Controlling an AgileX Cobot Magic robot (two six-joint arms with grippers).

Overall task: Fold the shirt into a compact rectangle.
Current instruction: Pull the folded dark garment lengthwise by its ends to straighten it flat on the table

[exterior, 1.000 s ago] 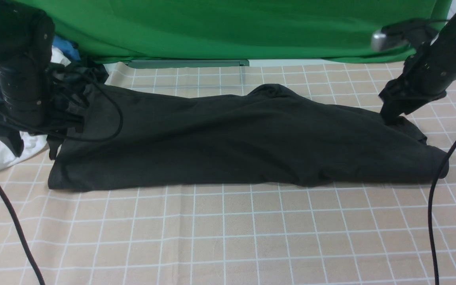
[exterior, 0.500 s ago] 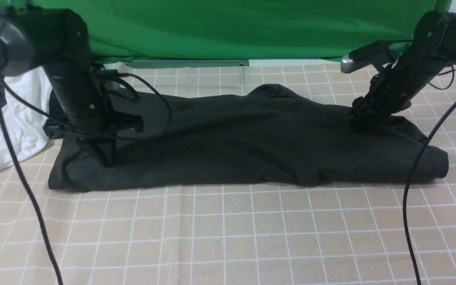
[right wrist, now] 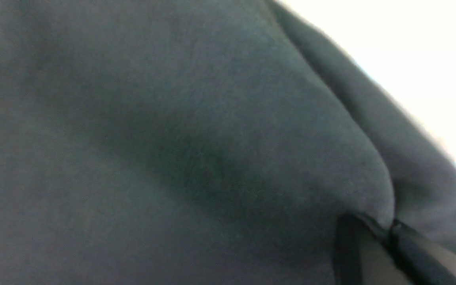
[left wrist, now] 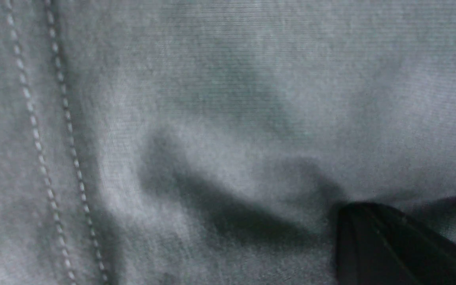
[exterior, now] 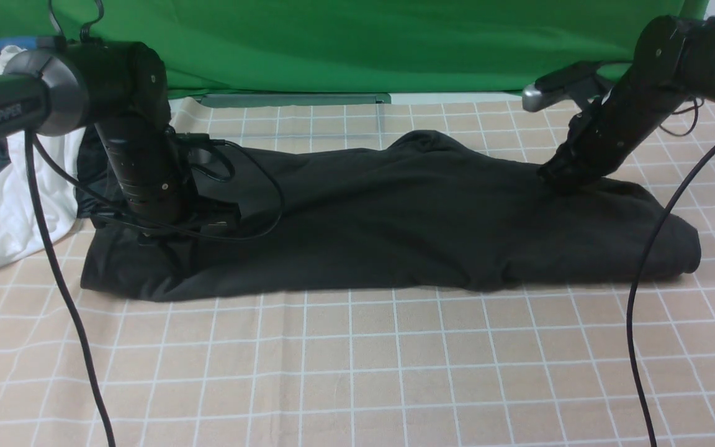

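Broadly, the table (exterior: pixel 357 372), under a checked beige cloth, runs back to a green backdrop (exterior: pixel 357 43). The shirt (exterior: pixel 395 217) lies across its far half as a long black band from near the left edge to near the right edge, already doubled over lengthwise by the look of it. It is soft, limp cotton, light but floppy. It will likely sag and drag rather than hold a line, so the ends of the band and the stitched hem (left wrist: pixel 42 158) seem the best places to take hold. A white garment (exterior: pixel 10 205) sits heaped at the left edge, touching the shirt's end. The left gripper (exterior: pixel 174 230) is down on the shirt near that end. The arm's wrist hides it in the front view, and the left wrist view shows only one dark finger (left wrist: pixel 394 245) dug into the cloth, so I cannot tell how its jaws stand. The right gripper (exterior: pixel 559 177) meets the shirt's far side toward the right edge. In the blurred right wrist view its fingers (right wrist: pixel 362 253) appear pressed together on a ridge of fabric. No print or neck label shows.
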